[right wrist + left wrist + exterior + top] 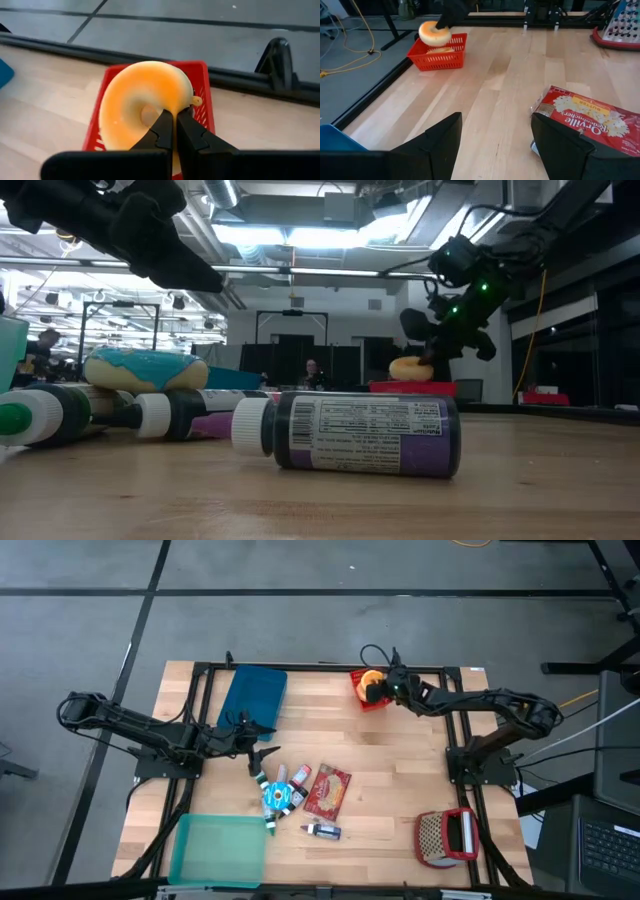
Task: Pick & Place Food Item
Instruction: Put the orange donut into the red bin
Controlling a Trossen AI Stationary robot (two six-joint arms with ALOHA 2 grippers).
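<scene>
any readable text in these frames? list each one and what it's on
"Orville Redenbacher's": on the red popcorn packet, left wrist view.
"BUTTER": small yellow banner above that brand name, barely legible.
Dark bottle lying in the low view: white label with printed lines, too small to read.
Nothing else readable.

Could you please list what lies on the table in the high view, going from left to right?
Green tray → blue tray → popcorn packet → red basket → red-handled grater.
</scene>
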